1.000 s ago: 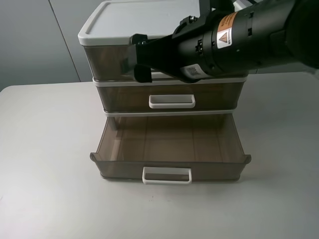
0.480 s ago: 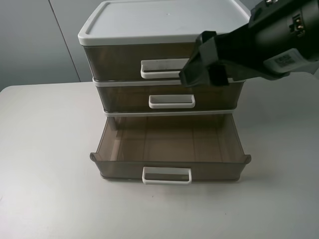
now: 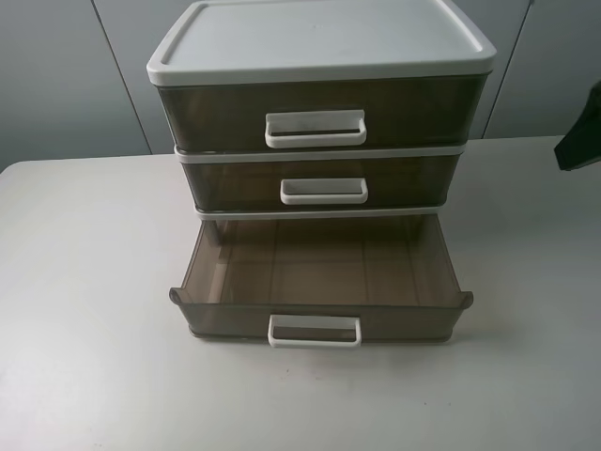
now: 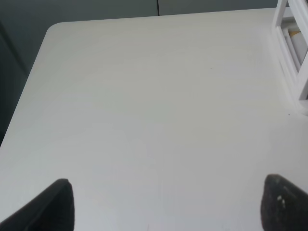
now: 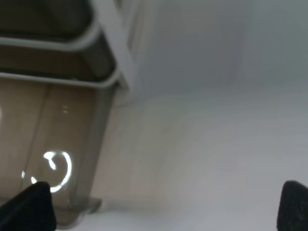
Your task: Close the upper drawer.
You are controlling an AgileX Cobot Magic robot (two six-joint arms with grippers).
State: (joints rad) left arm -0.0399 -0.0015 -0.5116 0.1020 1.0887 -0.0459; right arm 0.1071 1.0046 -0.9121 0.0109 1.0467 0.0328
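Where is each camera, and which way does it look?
Exterior high: up front, looking down at the drawer cabinet on the table; only a dark bit of right arm shows.
Left wrist: on left arm, facing the table; left tool tips show.
Right wrist: on right arm, facing the cabinet's side; right tool tips show.
All three share cabinet and table.

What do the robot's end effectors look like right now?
Little shows. The left end effector has two matte black fingertips with rounded ends, one flecked with pale specks. The right end effector shows similar dark rounded tips, blurred. The high view catches only a black angular sliver of the right arm. No cables or markings visible.
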